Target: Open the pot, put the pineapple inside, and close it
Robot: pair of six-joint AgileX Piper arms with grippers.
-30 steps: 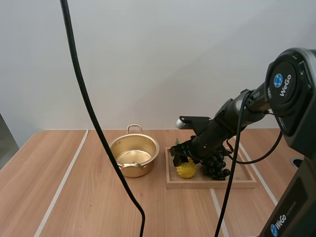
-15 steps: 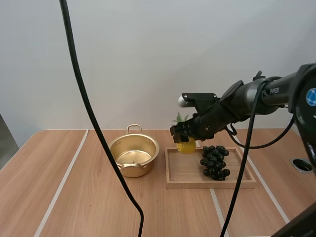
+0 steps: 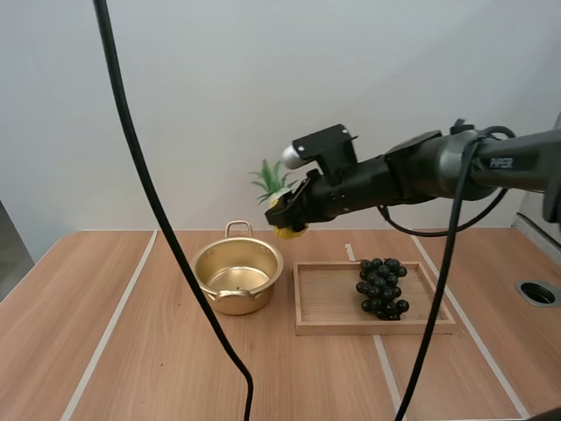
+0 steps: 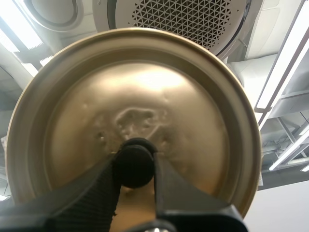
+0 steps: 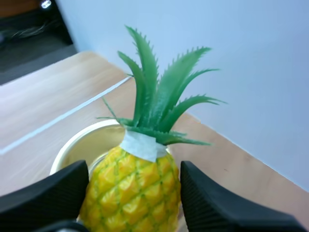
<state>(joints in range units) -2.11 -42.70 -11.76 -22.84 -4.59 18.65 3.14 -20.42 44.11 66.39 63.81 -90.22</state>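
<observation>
While the pot (image 3: 237, 303) stands open on the bench (image 3: 131, 351), pineapple (image 3: 287, 228): aloft in the right jaws, pinched at its yellow body, leaves up, above and just beside the pot's rim on the tray side
change: a second ago it lay on the tray (image 3: 368, 329) beside the grapes (image 3: 381, 285); now lifted clear and carried toward the pot
lid (image 4: 135, 106): held up by the left jaws, closed on its black knob (image 4: 134, 164)
task standing: opening looks done; placing about half done; lowering the fruit in and lidding remain
</observation>
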